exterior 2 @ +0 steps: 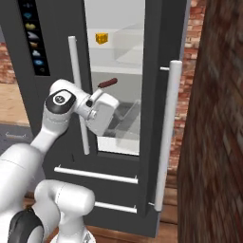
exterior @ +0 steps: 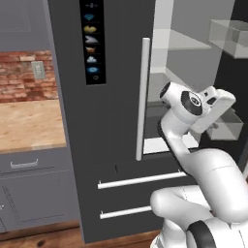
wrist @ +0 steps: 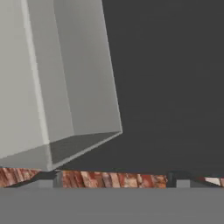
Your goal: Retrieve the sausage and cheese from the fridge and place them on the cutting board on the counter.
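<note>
The fridge (exterior: 116, 106) stands with its right door swung open, showing a white interior. In the right base view the yellow cheese (exterior 2: 101, 38) sits on an upper shelf. The dark reddish sausage (exterior 2: 107, 84) lies on the shelf below it. My hand (exterior 2: 102, 114) reaches into the opening just below and in front of the sausage, apart from it. In the hand view my gripper (wrist: 116, 180) is open, its fingertips (wrist: 50, 179) wide apart with nothing between them. The counter (exterior: 29, 126) runs to the left of the fridge. The cutting board is out of view.
The open door (exterior 2: 166, 133) with its long silver handle hangs to the right of my arm. Clear bins (exterior: 230, 34) line the door's inside, and one clear bin (wrist: 65, 87) is close ahead of the hand. A brick wall (exterior: 24, 75) backs the counter.
</note>
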{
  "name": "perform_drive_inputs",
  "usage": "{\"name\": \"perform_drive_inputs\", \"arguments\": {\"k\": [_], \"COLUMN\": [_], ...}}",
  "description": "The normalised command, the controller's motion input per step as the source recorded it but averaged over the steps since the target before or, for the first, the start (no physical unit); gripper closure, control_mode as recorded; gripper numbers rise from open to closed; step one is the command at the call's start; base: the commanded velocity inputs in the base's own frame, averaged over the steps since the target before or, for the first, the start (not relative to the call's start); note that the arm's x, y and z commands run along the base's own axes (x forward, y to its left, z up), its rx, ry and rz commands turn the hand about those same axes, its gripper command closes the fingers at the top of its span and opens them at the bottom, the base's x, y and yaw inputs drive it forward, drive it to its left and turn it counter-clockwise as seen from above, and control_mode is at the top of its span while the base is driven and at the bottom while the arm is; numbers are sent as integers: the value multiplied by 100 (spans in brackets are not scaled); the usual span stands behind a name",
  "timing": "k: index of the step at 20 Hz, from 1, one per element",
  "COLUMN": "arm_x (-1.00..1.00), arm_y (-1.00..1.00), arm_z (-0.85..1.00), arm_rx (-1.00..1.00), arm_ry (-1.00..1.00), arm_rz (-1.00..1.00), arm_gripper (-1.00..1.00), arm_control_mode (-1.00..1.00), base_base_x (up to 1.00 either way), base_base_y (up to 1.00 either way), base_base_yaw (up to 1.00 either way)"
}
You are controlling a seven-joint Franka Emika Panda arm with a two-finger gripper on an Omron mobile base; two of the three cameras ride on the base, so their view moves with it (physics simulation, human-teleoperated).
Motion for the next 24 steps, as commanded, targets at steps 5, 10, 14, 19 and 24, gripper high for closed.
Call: {"name": "perform_drive_inputs", "arguments": {"k": [5,10,14,19,24], "arm_x": [6,6,-33,-41,-6], "arm_y": [-98,-19,41,73,86], "arm_z": [-47,-16,31,42,3], "arm_rx": [-1,-1,0,2,9], "arm_ry": [-9,-9,-28,-32,-24], "arm_rz": [-10,-4,0,0,22], "arm_gripper": [-100,-100,-100,-100,-100], "arm_control_mode": [-100,-100,-100,-100,-100], "base_base_x": [0,0,0,0,0], "base_base_y": [0,0,0,0,0], "base_base_yaw": [0,0,0,0,0]}}
